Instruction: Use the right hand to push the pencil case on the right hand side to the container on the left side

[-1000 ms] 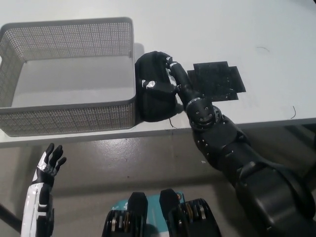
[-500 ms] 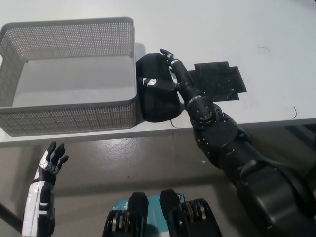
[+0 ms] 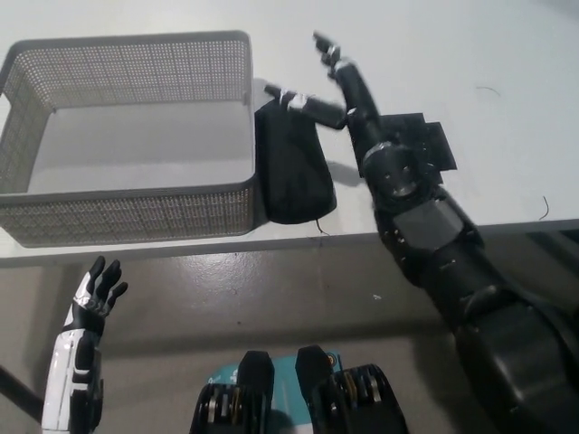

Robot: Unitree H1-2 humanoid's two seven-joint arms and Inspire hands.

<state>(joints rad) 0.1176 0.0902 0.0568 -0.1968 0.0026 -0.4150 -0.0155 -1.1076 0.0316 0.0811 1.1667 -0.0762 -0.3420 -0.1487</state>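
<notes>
Pencil case [image 3: 291, 172] lies flat on table [image 3: 507, 54], long side touching container [image 3: 127, 127] right wall, near table's front edge; looks pushed home. Right hand [image 3: 330, 86] is above case's far end, fingers spread, holding nothing, prob. clear of it. Black mat [image 3: 421, 145] sits right of case. Left hand [image 3: 90, 303] rests below table edge, fingers apart, empty.

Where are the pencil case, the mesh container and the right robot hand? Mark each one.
pencil case [image 3: 291, 176], head view, middle of its black top.
mesh container [image 3: 136, 215], head view, near wall.
right robot hand [image 3: 339, 86], head view, back of the open hand.
</notes>
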